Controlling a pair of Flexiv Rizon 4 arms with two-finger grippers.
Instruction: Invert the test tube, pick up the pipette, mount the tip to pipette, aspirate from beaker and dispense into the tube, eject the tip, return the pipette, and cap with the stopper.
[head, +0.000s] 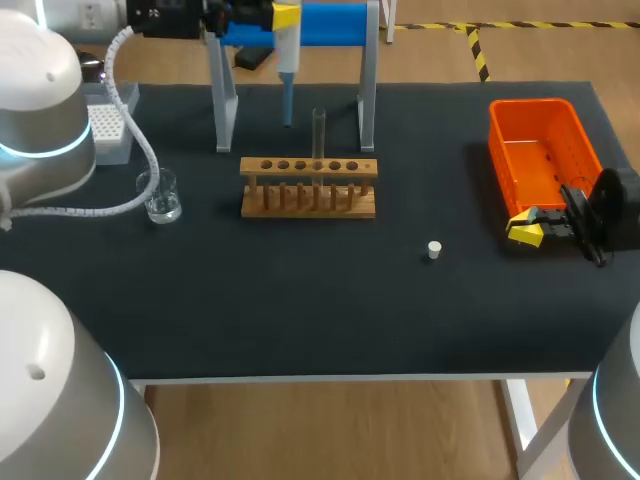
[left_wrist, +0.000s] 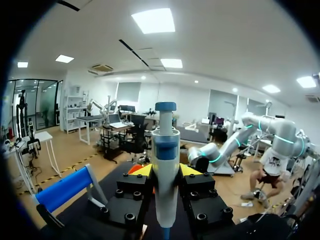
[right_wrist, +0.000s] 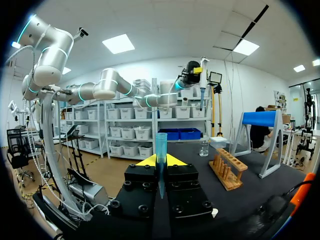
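1. The left fingers (head: 285, 15) are hanging high behind the wooden rack (head: 308, 187). They are pressing from both sides on the pipette (head: 286, 60), which is standing upright between the yellow tips with its narrow end pointing down.
2. The right fingers (head: 527, 227) are hanging well above the table, well to the right of the rack and just beside the orange bin (head: 540, 150). They are closing almost completely, pinching a slim blue pipette tip (right_wrist: 160, 155) that is standing upright between them.
3. The test tube (head: 319, 135) is standing upright in a hole of the rack, a little right of its middle.
4. The beaker (head: 160, 195) is sitting to the left of the rack, clearly apart from it, and the tip box (head: 105, 130) is lying farther left and behind.
5. The white stopper (head: 434, 250) is lying on the dark surface (head: 300, 300), in front of the rack and to its right, between the rack and the right fingers.
6. The blue-barred stand (head: 335, 25) is straddling the space just behind the rack.
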